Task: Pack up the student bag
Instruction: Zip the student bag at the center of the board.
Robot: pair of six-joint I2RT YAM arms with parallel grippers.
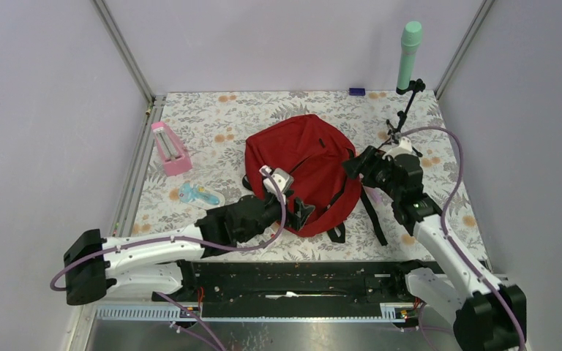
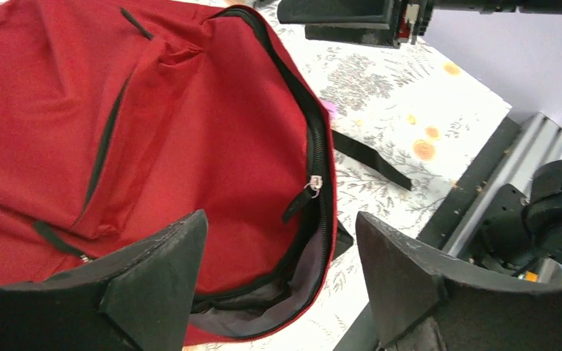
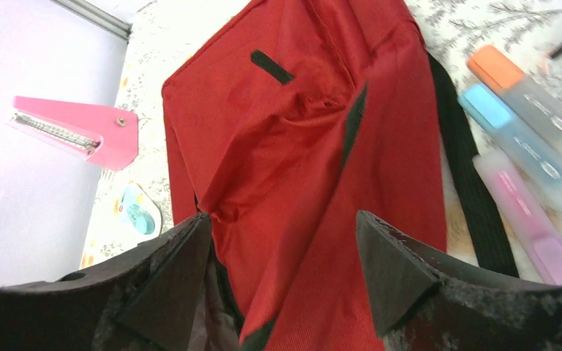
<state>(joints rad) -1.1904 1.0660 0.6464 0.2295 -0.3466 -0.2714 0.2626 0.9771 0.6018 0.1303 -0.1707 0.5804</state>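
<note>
Bag: large red fabric backpack (image 1: pixel 300 164) with black zippers lies flat on the middle of the floral-cloth bench (image 1: pixel 212 124); main zipper partly open, grey lining showing.
Left end effector (image 2: pixel 274 241): released, jaws spread above the open mouth.
Right end effector (image 3: pixel 282 248): released, jaws spread over the red fabric.
Writing: print on three pastel highlighters (image 3: pixel 519 139) beside the backpack is too blurred to read.

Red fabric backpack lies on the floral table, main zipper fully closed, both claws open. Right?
No. The red fabric backpack has its main zipper partly open, grey lining showing; the left wrist view shows it. It does lie on the floral table, and the left claw and right claw are open.
</note>
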